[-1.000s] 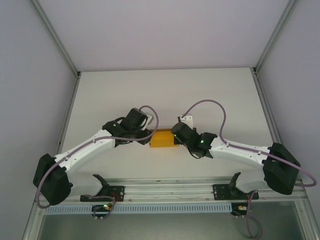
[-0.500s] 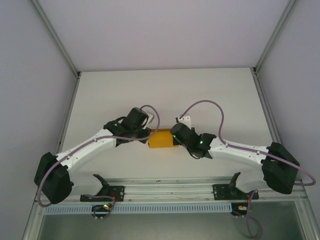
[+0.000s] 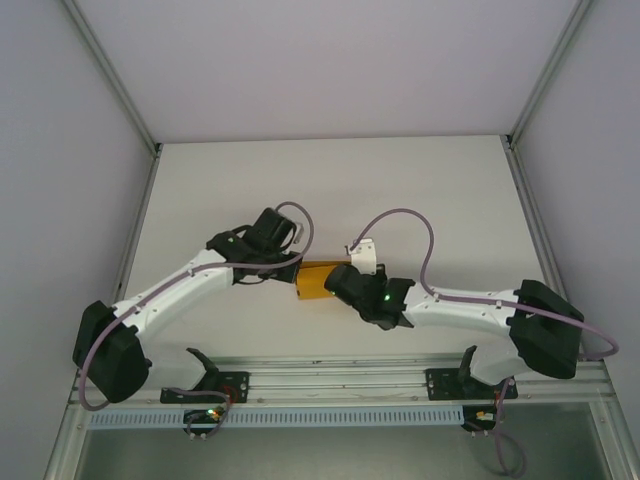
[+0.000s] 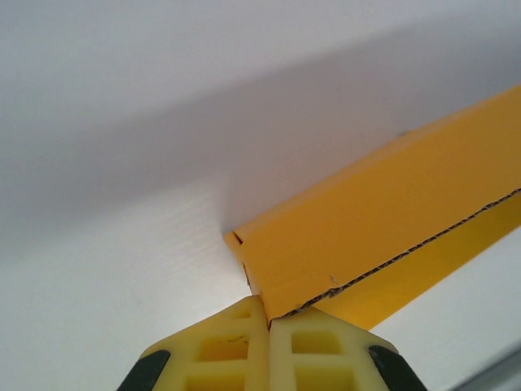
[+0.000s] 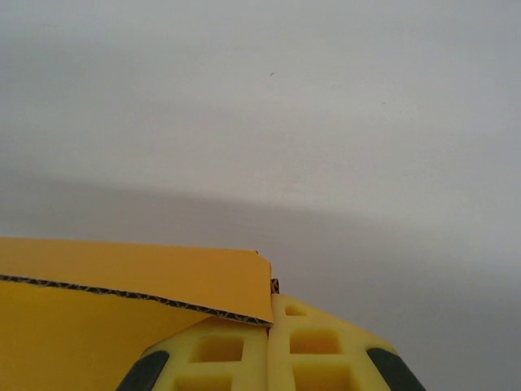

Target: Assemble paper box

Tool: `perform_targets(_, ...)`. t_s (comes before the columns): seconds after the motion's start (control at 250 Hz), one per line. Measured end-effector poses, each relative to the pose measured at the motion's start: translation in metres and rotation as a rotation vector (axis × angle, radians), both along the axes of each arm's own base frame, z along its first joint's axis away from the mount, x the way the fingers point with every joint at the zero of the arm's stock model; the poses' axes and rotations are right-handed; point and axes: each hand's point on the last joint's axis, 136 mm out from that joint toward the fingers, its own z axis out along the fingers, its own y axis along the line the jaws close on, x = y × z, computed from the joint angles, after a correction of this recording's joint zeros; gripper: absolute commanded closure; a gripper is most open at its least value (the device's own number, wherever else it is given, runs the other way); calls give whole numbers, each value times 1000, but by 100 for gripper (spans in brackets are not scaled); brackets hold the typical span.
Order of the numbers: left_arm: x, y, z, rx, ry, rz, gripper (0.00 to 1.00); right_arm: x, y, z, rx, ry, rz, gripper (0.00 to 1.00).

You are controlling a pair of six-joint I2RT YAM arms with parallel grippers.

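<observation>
"Orange-yellow card, mid-table: where does the paper box [image 3: 313, 282] sit?"

"Between the two arms, its long axis running left to right across the table [image 3: 420, 190]. Each claw meets one short end."

"And the claws?"

"The left gripper [image 4: 268, 319] has its fingers pressed together, a corner of the card running into the seam: pinched, by the look of it. The right gripper [image 5: 269, 314] is closed too, a flap's corner at its seam; whether it bites the card I cannot tell."

"Which arm is nearer?"

"Neither; both touch it. Any fold, I judge, turns on that axis: the box lies rightward of the left claw, leftward of the right."
</observation>
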Motion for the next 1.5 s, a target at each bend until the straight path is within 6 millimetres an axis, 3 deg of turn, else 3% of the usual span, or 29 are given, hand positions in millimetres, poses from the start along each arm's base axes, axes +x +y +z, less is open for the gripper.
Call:
perform_targets(0.471, -9, 0, 7, -199, 257, 144, 100, -3, 5, -1, -105, -72, -45, 100)
perform_targets(0.655, -13, 4, 4, -185, 283, 155, 100, -6, 8, -1, -108, -77, -33, 100)
perform_targets(0.99, -7, -3, -6, -192, 118, 172, 100, -7, 3, -2, -116, -81, -57, 100)
perform_targets(1.31, -28, -11, -18, -125, -119, 104, 100, -13, -7, -2, -97, -91, -65, 97)
perform_targets(1.501, -31, -20, -25, -121, -223, 107, 100, -22, -18, -3, -51, -88, -32, 75)
